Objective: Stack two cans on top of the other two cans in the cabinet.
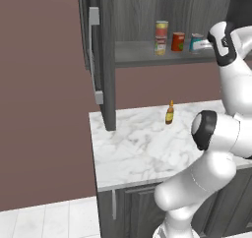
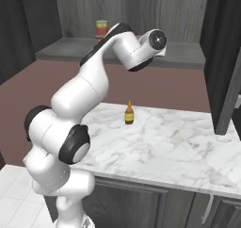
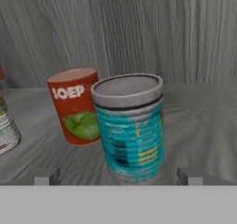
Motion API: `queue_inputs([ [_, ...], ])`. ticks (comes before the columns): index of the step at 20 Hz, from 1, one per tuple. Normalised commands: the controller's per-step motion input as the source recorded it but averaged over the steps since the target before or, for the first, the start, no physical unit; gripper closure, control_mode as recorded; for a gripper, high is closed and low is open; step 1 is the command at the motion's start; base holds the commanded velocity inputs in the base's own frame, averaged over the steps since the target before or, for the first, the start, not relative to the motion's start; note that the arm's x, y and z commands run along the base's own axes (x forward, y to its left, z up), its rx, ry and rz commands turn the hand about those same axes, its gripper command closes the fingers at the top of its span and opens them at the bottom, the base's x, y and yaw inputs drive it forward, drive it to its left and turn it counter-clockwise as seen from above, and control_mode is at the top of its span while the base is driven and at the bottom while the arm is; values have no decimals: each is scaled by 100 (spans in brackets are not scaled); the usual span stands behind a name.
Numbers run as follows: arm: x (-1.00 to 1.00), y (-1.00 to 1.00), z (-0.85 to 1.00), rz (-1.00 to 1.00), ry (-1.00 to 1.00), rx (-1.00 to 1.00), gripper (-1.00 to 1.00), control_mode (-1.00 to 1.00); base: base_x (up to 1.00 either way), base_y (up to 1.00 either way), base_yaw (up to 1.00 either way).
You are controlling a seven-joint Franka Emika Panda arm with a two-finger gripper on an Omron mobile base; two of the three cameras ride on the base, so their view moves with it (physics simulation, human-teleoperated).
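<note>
One stack done: short red-yellow can (image 1: 161, 28) atop cream can (image 1: 160, 45), upper centre of left base frame. Gripper (image 3: 118, 176) spread wide either side of teal can (image 3: 132, 128), not yet touching. Red-orange can (image 3: 77, 106) just beside, on cabinet shelf (image 1: 133, 52). Next: advance, close, lift onto red-orange can.

place: kitchen | signs: marble counter (image 1: 138, 143), wall cabinet (image 1: 147, 15) with food cans (image 1: 177, 42), lower cupboards (image 2: 155, 206)
</note>
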Motion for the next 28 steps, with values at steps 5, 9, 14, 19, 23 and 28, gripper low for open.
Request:
queue_inputs([
  [5,21,0,0,5,0,0,-100,-100,0,0,0],
  [9,19,0,0,5,0,0,-100,-100,0,0,0],
  [14,18,0,0,5,0,0,-100,-100,0,0,0],
  [19,15,-2,0,7,0,0,-100,-100,0,0,0],
  [23,13,0,0,8,0,0,-100,-100,0,0,0],
  [28,10,0,0,7,0,0,-100,-100,0,0,0],
])
